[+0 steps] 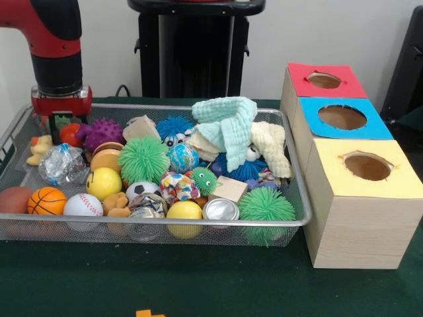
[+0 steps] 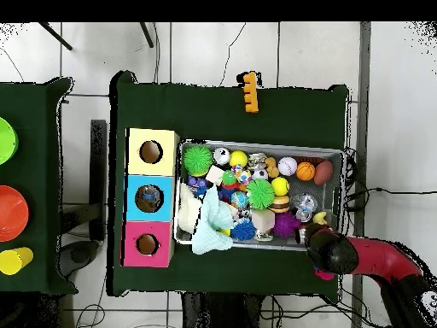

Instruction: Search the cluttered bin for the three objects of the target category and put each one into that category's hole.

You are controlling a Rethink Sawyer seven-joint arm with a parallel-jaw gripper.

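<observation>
Looking down from overhead, you see a dark green table [image 2: 222, 107] on a pale tiled floor [image 2: 205, 51], and to one side a second green surface [image 2: 34, 256] carrying a green dish [image 2: 4, 141], an orange dish [image 2: 12, 213] and a yellow cup [image 2: 14, 260]; the front view shows none of those. An orange toothed piece [image 2: 250, 91] lies on the cloth well apart from the bin, and the front view catches only its tip at the bottom edge.

From the front you get the white wall [image 1: 317, 30] and a black stand [image 1: 195, 49] behind the table, plus the wooden sides of the three boxes, which the overhead view hides. The wire mesh bin [image 1: 158, 228] sits just beside the row of boxes: a yellow-topped box [image 1: 365, 165] nearest the camera, a blue-topped box [image 1: 342, 117] in the middle and a red-topped box [image 1: 324, 80] farthest, each with one round hole.

The red and black arm [image 2: 380, 260] reaches to one end of the bin, away from the boxes. The gripper [image 1: 61, 125] hangs there among the toys, and its fingers stand wide open.

Inside the bin, a pale green cloth [image 1: 228, 122] lies over a cream cloth [image 1: 272, 146] at the box end. Near the front rim sit a basketball [image 1: 46, 201], a baseball [image 1: 83, 205], a soccer ball [image 1: 141, 190], a yellow ball [image 1: 184, 211] and a green spiky ball [image 1: 266, 206].
</observation>
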